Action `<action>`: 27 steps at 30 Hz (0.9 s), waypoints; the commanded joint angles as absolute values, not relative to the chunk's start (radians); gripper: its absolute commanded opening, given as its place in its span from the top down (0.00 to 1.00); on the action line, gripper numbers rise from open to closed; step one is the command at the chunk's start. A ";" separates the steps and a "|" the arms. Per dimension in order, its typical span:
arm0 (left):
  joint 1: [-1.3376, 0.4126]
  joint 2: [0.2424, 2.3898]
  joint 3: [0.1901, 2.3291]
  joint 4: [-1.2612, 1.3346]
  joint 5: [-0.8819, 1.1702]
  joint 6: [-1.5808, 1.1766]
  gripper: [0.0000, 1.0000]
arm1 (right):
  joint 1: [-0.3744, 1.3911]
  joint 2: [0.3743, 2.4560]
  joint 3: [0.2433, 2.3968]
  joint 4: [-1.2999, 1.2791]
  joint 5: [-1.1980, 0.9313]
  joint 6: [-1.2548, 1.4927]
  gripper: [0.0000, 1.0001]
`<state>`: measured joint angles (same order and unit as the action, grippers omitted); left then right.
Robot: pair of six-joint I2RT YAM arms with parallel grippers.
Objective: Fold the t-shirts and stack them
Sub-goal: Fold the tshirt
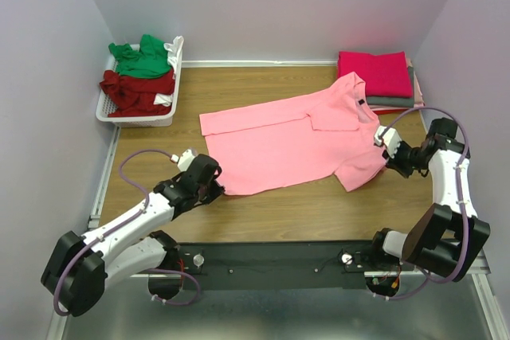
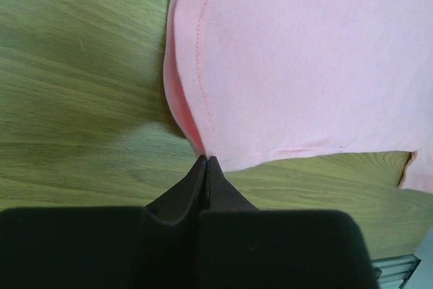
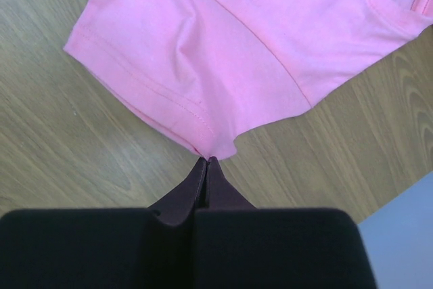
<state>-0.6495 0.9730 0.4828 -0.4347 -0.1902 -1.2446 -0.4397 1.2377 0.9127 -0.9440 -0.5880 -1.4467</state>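
Note:
A light pink t-shirt lies spread across the wooden table, its top edge folded over near the collar. My left gripper is shut on the shirt's near-left hem corner; in the left wrist view the pink t-shirt runs into the closed left gripper. My right gripper is shut on the edge of the right sleeve. The right wrist view shows the pink t-shirt pinched at the sleeve hem by the right gripper.
A folded magenta t-shirt lies on a folded grey one at the back right. A white slotted basket at the back left holds a crumpled green t-shirt and a dark red one. Walls close in on three sides.

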 commanded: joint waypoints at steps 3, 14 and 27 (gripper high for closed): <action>-0.650 0.924 0.538 -0.466 -0.244 -1.224 0.98 | -0.434 1.226 0.962 -0.959 -0.653 -1.425 1.00; -0.640 0.888 0.575 -0.505 -0.275 -1.219 0.99 | -0.434 1.282 1.068 -0.957 -0.707 -1.385 0.99; -0.592 0.893 0.629 -0.502 -0.304 -1.193 0.99 | -0.434 1.357 1.149 -0.942 -0.733 -1.351 1.00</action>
